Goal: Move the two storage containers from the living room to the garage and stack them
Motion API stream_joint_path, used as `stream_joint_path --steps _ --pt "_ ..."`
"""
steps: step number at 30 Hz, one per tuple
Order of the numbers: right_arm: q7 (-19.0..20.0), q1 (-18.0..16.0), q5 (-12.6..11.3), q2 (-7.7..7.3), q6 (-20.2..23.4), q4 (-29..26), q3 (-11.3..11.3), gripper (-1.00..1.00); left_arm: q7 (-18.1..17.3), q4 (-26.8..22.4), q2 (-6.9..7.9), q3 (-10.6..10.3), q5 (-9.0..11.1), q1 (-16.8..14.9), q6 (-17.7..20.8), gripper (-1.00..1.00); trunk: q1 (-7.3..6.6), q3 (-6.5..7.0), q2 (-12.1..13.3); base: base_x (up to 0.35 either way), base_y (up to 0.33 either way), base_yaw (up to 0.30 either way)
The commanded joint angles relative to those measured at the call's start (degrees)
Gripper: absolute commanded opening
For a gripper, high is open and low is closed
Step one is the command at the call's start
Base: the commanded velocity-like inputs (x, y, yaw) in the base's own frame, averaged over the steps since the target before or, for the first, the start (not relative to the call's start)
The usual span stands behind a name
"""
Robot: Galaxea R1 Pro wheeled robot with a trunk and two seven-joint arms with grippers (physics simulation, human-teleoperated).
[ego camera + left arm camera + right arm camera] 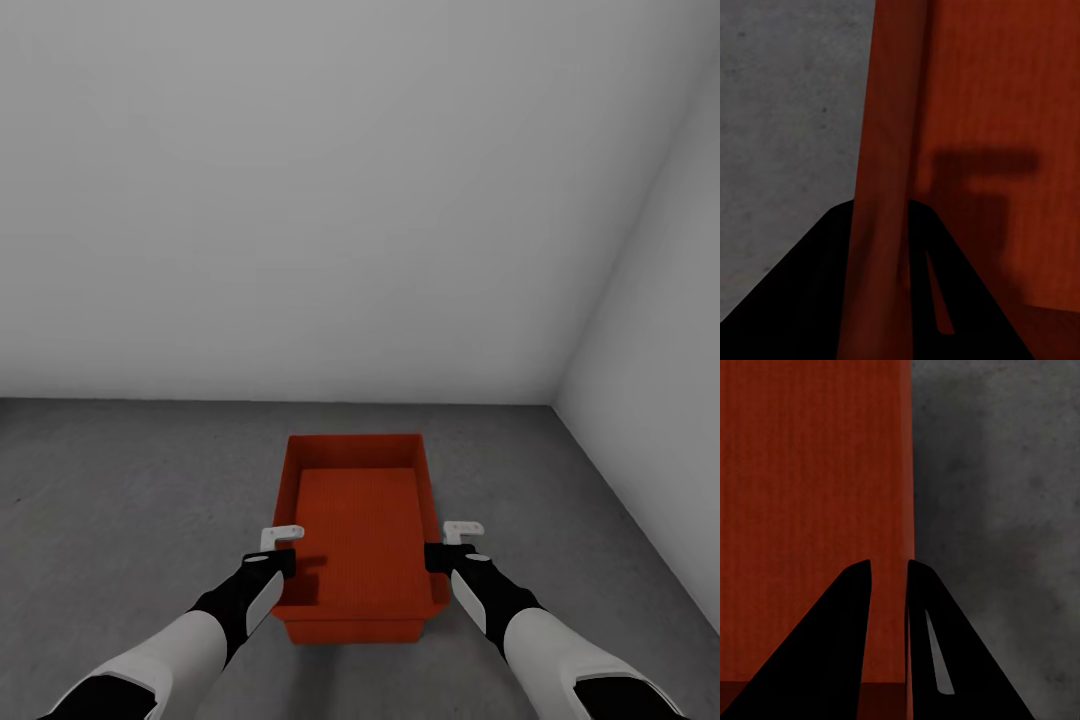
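The left gripper [283,548] pinches the left wall of the bin [357,530], one finger inside and one outside; the right gripper [447,545] clamps the right wall the same way. Gripping opposite walls keeps the bin level between the arms. It sits low over or on the grey floor [120,500], near a corner of white walls [300,200]; contact with the floor is unclear.

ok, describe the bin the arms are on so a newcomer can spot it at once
Start where the grey concrete floor meets the pale back wall, near the room's right corner. Held just before that wall is the storage container: a red-orange, lidless rectangular bin. It is the one coloured thing there, flanked by the left gripper and right gripper at its long walls.
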Motion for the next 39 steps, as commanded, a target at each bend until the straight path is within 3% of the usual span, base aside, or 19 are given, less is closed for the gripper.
stream_joint_path --steps 1,15,39 --pt "0.0 0.0 0.0 -0.07 0.3 0.0 -1.7 -1.00 0.5 -0.3 2.56 3.4 -1.1 0.0 -0.4 -1.00 0.22 -0.23 -0.4 0.000 0.000 0.000" --pt "0.0 0.0 0.0 -0.07 0.4 0.0 -1.7 -1.00 0.5 -0.3 2.59 3.4 -1.1 0.0 -0.4 -1.00 3.29 -2.74 -6.1 0.000 0.000 0.000" --pt "0.0 0.0 0.0 0.01 0.3 0.0 -1.7 -1.00 0.6 -0.4 2.54 3.4 -1.1 0.0 -0.3 -1.00 3.29 -2.74 -6.1 0.001 0.000 0.000"
